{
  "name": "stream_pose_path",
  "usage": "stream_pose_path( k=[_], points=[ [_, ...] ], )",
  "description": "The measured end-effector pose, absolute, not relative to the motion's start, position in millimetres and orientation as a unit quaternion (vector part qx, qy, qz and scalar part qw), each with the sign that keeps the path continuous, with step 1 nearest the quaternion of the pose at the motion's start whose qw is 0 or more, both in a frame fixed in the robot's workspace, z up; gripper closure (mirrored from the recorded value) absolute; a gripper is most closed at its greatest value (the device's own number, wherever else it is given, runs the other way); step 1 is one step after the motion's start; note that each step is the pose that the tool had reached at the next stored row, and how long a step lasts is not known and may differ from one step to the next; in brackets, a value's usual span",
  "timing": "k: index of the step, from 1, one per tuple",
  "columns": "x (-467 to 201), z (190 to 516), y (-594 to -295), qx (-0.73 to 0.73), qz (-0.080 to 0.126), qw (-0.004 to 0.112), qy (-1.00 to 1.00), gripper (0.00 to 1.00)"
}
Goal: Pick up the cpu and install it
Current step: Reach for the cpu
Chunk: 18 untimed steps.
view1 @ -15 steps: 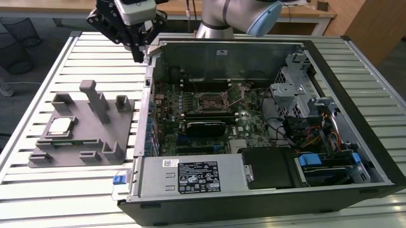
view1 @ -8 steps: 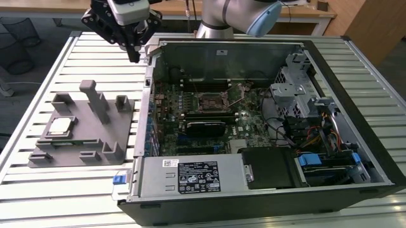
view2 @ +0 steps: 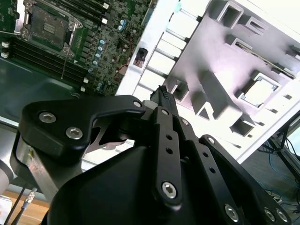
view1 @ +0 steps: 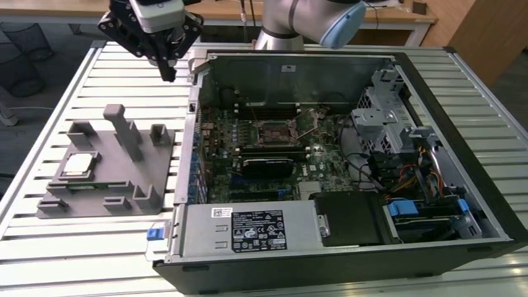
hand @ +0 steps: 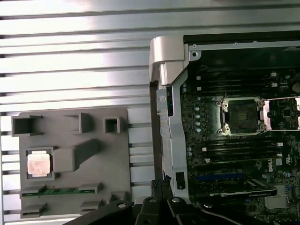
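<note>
Both fingers look pressed together with nothing between them, pointing straight down; in the second wrist view they meet at a single tip. You have them hanging above the slatted tabletop, just beside the far corner of the open computer case and beyond the far end of the grey fixture.

From there the cpu lies well apart from the fingers, toward the exterior view's left and closer to that camera. It sits flat, pale top up, in a square recess of the fixture, with the fixture's upright posts standing between it and the fingers. Being square, it offers no long axis to line up on. Both wrist views show it too.

Farther off, inside the case, the socket on the green board is on the opposite side of the fingers from the cpu.

Hard to make out: any corner mark on the cpu, how deep it sits in its recess, and the socket's contacts. In the first wrist view the fingers are cut off by the picture's edge.
</note>
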<state>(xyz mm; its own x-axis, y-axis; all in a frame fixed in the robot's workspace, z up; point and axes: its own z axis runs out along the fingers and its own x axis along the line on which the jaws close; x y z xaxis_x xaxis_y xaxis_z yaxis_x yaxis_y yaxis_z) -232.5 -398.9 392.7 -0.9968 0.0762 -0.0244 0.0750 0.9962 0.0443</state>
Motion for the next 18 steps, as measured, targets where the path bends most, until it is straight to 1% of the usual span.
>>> stream_pose_path(
  k=[18],
  points=[
    [-255,392,-399,0.038,0.022,0.013,0.999,0.89]
  ],
)
